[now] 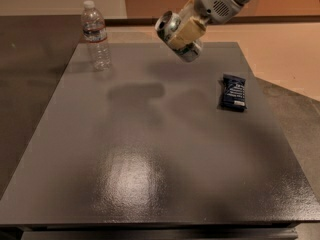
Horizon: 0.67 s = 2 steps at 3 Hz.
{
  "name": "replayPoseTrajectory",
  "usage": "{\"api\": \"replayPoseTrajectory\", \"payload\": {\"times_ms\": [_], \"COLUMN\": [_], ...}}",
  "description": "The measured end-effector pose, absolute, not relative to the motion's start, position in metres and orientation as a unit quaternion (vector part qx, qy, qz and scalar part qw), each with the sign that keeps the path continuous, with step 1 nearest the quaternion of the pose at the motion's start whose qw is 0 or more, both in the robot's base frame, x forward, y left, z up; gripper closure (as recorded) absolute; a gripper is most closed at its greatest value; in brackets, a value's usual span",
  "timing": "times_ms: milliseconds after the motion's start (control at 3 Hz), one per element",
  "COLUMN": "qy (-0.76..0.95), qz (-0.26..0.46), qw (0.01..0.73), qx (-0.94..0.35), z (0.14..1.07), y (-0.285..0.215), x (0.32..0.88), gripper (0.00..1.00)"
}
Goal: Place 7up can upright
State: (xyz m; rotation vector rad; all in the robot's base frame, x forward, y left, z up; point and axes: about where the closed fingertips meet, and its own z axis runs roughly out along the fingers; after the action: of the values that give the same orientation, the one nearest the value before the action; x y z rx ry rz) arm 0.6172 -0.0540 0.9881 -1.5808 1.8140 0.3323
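Observation:
The 7up can (172, 30) is a small silver can with shiny ends. It hangs tilted in the air above the far middle of the grey table (150, 149), one metal end turned toward the camera. My gripper (186, 33) comes in from the upper right and is shut on the can, with a tan finger pad (189, 30) across its side. The can's shadow falls on the table below it.
A clear plastic water bottle (96, 35) stands upright at the far left corner of the table. A flat dark blue snack packet (233, 92) lies near the right edge. Dark floor lies to the left, tan floor beyond the far right.

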Motion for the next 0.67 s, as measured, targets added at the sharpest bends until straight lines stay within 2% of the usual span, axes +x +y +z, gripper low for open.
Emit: {"api": "replayPoseTrajectory", "payload": {"times_ms": [667], "qy": [0.771], "qz": [0.206], "qw": [0.401], "qx": [-0.45], "z": [0.975], "y": [-0.044], "x": [0.589], "gripper": [1.0]}}
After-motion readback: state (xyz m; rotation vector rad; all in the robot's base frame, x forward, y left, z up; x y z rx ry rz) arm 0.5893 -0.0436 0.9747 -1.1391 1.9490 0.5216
